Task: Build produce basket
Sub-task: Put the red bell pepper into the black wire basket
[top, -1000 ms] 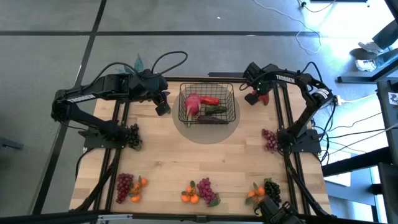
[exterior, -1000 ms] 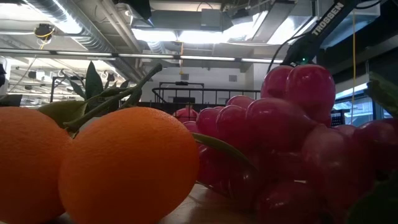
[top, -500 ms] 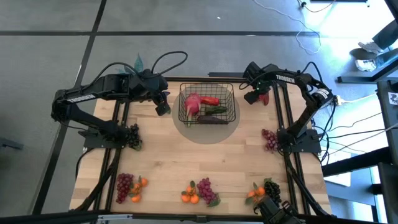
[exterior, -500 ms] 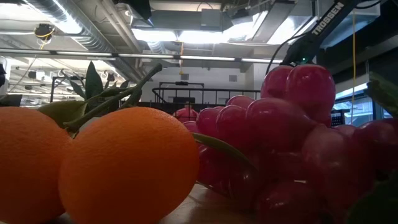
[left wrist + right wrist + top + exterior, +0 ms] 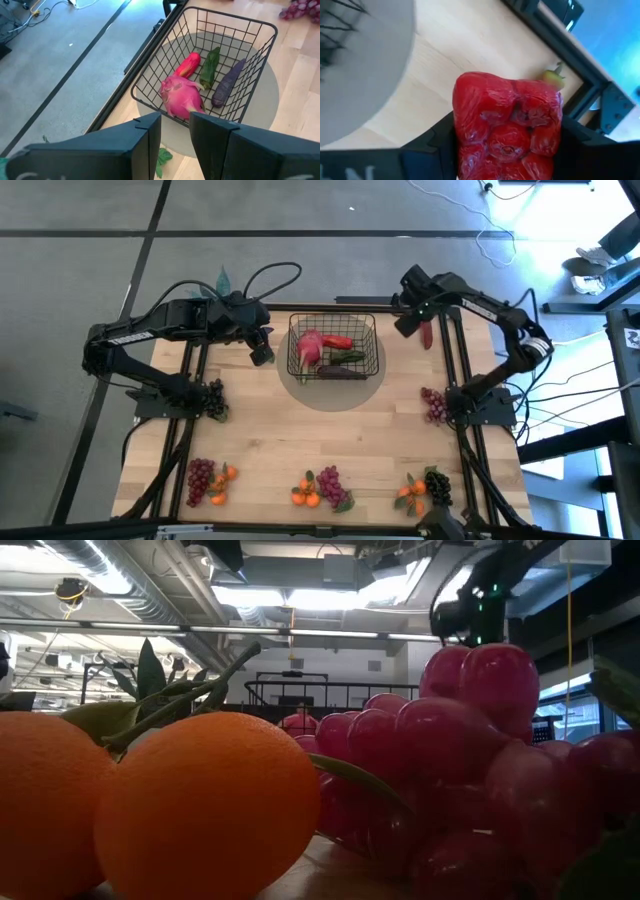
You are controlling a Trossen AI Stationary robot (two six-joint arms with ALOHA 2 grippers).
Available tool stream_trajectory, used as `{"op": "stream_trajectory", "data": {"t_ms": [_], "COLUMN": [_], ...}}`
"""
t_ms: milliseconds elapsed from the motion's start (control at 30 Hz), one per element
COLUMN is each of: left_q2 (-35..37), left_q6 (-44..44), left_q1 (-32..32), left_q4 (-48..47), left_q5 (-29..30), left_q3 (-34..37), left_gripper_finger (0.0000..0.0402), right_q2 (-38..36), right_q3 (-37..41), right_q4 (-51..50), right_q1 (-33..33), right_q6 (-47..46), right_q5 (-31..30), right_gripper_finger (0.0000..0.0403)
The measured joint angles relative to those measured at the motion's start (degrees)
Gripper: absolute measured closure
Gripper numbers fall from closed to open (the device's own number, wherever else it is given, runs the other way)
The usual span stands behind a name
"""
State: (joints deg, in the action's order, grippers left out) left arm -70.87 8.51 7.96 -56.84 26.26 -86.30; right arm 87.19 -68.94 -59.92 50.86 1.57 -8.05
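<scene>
I have the right gripper (image 5: 507,145) clamped on a lumpy red fruit (image 5: 507,125), one dark finger pressing each side of it, and from above I see it near the table's (image 5: 300,440) far right corner, to the right of the basket (image 5: 335,347) and clear of it. The pale green stem of another piece shows beyond it in my wrist camera, toward the black frame rail along the table's edge.

The basket sits on a round grey mat (image 5: 335,390) at the middle of the far edge. Inside it I can make out a pink-red dragon fruit (image 5: 182,96), a red pepper (image 5: 188,65), a slim green vegetable (image 5: 210,66) and a dark purple eggplant (image 5: 227,84), all lying side by side on the mesh floor.

My left gripper (image 5: 175,130) hangs just outside the basket's left side, its fingers parted a little with nothing between them.

More produce waits along the near edge: red grapes with oranges (image 5: 208,478) toward the left corner, a purple bunch with oranges (image 5: 322,488) at the middle, black grapes with oranges (image 5: 425,486) toward the right corner. Another grape bunch (image 5: 433,404) lies by the right edge, and a dark bunch (image 5: 214,398) by the left edge.
</scene>
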Motion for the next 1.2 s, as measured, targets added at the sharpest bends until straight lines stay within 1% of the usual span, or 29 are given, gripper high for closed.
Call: {"op": "stream_trajectory", "data": {"t_ms": [133,267,500,567,667,733,933,1067,1200], "left_q2": [0.01,0.02,0.01,0.02,-0.24,-0.79,-0.79,-0.76,-0.76], "left_q6": [0.0,0.0,-0.03,-0.09,-0.09,-0.07,-0.09,-0.09,-0.09], "left_q1": [0.0,0.01,0.03,0.01,0.01,0.03,0.01,0.01,0.01], "left_q4": [0.0,0.0,0.35,0.37,0.36,0.45,0.39,0.39,0.39], "left_q5": [-0.01,-0.02,0.6,0.61,0.64,0.69,0.7,0.7,0.68], "left_q3": [0.0,0.0,-0.02,-0.02,-0.06,-0.11,-0.11,-0.11,-0.11], "left_gripper_finger": [0.0311,0.0311,0.0311,0.0311,0.0311,0.0311,0.0311,0.0311,0.0311], "right_q2": [-3.2,-5.54,-6.4,-6.4,-6.06,-4.92,1.42,7.15,12.54], "right_q3": [-3.93,-8.58,-17.87,-18.86,-18.93,-18.92,-18.87,-18.85,-18.83], "right_q4": [-3.54,-6.03,-7.34,-6.1,-4.15,-3.52,-0.43,0.19,0.31], "right_q1": [-2.84,-7.18,-17.8,-20.56,-23.91,-25.68,-28.58,-28.69,-28.12], "right_q6": [-2.87,-4.59,-8.36,-8.98,-9.08,-10.16,-8.82,-6.81,-4.12], "right_q5": [0.02,0.13,0.5,2.26,6.53,7.96,8.15,7.96,6.43], "right_gripper_finger": [0.0202,0.0202,0.0202,0.0202,0.0202,0.0202,0.0202,0.0202,0.0202]}}
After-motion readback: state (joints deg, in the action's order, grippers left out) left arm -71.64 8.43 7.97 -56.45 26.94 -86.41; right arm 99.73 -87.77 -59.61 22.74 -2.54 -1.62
